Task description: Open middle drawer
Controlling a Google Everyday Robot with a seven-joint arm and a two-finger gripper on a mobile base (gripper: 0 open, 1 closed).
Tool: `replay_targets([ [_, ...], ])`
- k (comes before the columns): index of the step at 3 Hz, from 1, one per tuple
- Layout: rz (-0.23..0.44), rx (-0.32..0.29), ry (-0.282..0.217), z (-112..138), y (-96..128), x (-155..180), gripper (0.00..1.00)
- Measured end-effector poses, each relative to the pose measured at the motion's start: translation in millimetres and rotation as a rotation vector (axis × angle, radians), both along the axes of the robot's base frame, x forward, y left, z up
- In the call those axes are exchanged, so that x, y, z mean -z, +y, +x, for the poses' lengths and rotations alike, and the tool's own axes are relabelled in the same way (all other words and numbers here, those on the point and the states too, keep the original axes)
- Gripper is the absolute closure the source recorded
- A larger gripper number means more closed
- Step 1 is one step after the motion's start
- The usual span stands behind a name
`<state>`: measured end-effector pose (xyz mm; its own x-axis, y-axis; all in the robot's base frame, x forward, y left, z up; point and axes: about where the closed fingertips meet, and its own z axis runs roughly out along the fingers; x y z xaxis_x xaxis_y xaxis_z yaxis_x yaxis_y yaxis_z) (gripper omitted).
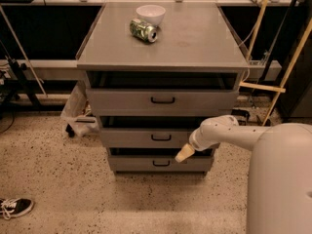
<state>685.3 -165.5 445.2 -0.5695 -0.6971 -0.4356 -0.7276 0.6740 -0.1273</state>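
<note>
The grey cabinet (161,48) has three flat-fronted drawers, each with a small black bar handle. The middle drawer (131,138) sits between the wider top drawer (122,101) and the narrower bottom drawer (131,163), and its handle (161,137) is at the centre of the front. All three fronts stand a little out, with dark gaps above them. My gripper (184,153), cream-tipped on a white arm, is just right of and below the middle handle, at the upper edge of the middle drawer front. It is not on the handle.
A white bowl (150,13) and a green can (144,30) lying on its side sit on the cabinet top. A shoe (15,207) lies on the speckled floor at the left. A plastic bin stands left of the cabinet. Wooden poles (287,72) lean at the right.
</note>
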Motion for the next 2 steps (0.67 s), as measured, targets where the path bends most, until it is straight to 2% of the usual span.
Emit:
replay_targets([
  [1,-0.04,-0.001,-0.037,5.3,0.3,3.3,0.0],
  [2,-0.122,-0.045,-0.129,14.4,9.3,-17.7,0.0],
])
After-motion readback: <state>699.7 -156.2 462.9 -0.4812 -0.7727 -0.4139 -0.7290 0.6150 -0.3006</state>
